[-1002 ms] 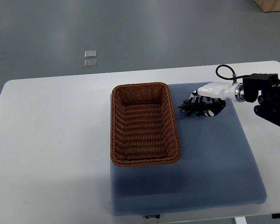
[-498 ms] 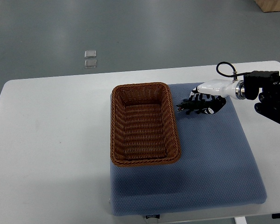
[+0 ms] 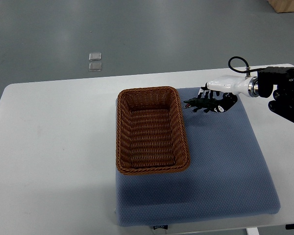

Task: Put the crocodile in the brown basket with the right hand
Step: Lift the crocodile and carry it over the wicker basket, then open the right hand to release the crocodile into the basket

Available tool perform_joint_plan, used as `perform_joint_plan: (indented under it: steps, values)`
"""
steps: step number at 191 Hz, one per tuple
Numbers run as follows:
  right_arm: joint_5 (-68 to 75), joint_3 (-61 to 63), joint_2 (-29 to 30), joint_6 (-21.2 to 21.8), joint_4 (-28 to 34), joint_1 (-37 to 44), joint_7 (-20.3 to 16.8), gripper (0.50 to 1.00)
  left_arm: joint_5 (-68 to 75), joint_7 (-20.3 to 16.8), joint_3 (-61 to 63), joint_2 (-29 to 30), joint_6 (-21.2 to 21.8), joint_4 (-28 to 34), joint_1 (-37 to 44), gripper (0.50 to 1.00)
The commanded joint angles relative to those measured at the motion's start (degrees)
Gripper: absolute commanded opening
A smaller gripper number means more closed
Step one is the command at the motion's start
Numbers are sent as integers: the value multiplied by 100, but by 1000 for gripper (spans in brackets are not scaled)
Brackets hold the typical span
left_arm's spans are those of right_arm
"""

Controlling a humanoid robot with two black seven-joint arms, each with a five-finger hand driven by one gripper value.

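Observation:
A small dark green crocodile [image 3: 198, 105] hangs in my right hand [image 3: 216, 100], whose fingers are curled around its rear half. The white hand comes in from the right edge on a black arm [image 3: 284, 93]. The toy's head points left, just right of the far right corner of the brown wicker basket [image 3: 152, 166]. The basket stands on the left part of a blue mat [image 3: 225, 166] and has nothing in it. The crocodile is lifted off the mat, outside the basket.
The mat lies on a white table [image 3: 54, 147]. Grey floor lies beyond the table's far edge, with two small clear squares [image 3: 94, 61] on it. A wooden box corner [image 3: 286, 5] shows at the top right.
My right hand has risen and moved slightly toward the far edge with the crocodile in it. The toy now sits higher in the picture, beside the basket's far right corner.

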Motion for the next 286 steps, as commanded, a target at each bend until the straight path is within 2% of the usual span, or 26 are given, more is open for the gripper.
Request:
perform_joint_plan:
  steps: [1, 98, 99, 112, 128, 168, 223, 226, 229, 230, 232, 235, 236, 237, 238, 239, 240, 241, 242, 243, 244, 245, 246, 247, 260, 286]
  values:
    - [59, 4, -10, -3, 0, 27, 43, 500, 0, -5, 0, 0, 0, -2, 0, 1000]
    - [68, 426, -10, 23, 36, 220, 210, 500, 0, 4, 0, 0, 0, 7, 0, 1000]
    - [68, 452, 7, 23, 70, 264, 314, 500, 0, 4, 0, 0, 0, -2, 0, 1000]
    - [68, 452, 69, -3, 106, 299, 430, 500, 0, 4, 0, 0, 0, -2, 0, 1000]
    - [68, 452, 86, -21, 501, 352, 562, 500, 0, 4, 0, 0, 0, 7, 0, 1000]
    - [59, 452, 95, -293, 1502, 378, 536, 500, 0, -5, 0, 0, 0, 7, 0, 1000]
    - [24, 391, 552, -478, 1565, 246, 483, 502, 0, 4, 0, 0, 0, 7, 0, 1000]
    - [32, 391, 578, -486, 1565, 220, 491, 555, 0, -5, 0, 0, 0, 7, 0, 1000]
    - [32, 391, 587, -504, 1556, 211, 491, 578, 0, 4, 0, 0, 0, -2, 0, 1000]
    - [32, 399, 596, -522, 1556, 194, 483, 602, 0, 4, 0, 0, 0, -2, 0, 1000]
    - [32, 399, 596, -522, 1556, 194, 483, 603, 0, 4, 0, 0, 0, -2, 0, 1000]
    - [41, 399, 596, -557, 1547, 176, 491, 662, 0, 4, 0, 0, 0, -2, 0, 1000]
    - [41, 399, 596, -557, 1547, 176, 491, 662, 0, 4, 0, 0, 0, -2, 0, 1000]
    - [41, 399, 605, -574, 1547, 159, 491, 698, 0, 4, 0, 0, 0, 7, 0, 1000]
    - [41, 399, 605, -574, 1547, 159, 491, 699, 0, 4, 0, 0, 0, 7, 0, 1000]
    - [50, 399, 605, -601, 1539, 150, 491, 741, 0, 4, 0, 0, 0, 7, 0, 1000]
    - [50, 399, 605, -601, 1539, 150, 491, 742, 0, 4, 0, 0, 0, 7, 0, 1000]
    - [50, 399, 614, -627, 1539, 141, 491, 786, 0, 4, 0, 0, 0, -2, 0, 1000]
    - [50, 399, 614, -627, 1539, 141, 491, 787, 0, 4, 0, 0, 0, -2, 0, 1000]
    - [50, 399, 622, -645, 1539, 124, 491, 831, 0, 4, 0, 0, 0, 7, 0, 1000]
    - [50, 399, 623, -645, 1539, 123, 491, 832, 0, 4, 0, 0, 0, 7, 0, 1000]
    - [50, 399, 640, -671, 1539, 115, 491, 866, 0, 4, 0, 0, 0, -2, 0, 1000]
    - [50, 399, 640, -671, 1539, 115, 491, 866, 0, 4, 0, 0, 0, -2, 0, 1000]
    - [59, 391, 649, -689, 1539, 97, 491, 899, 0, 4, 0, 0, 0, 7, 0, 1000]
    - [59, 373, 667, -759, 1539, 18, 491, 930, 0, 4, 0, 0, 0, -2, 0, 1000]
    - [68, 382, 658, -759, 1539, 27, 500, 932, 0, 4, 0, 0, 0, -2, 0, 1000]
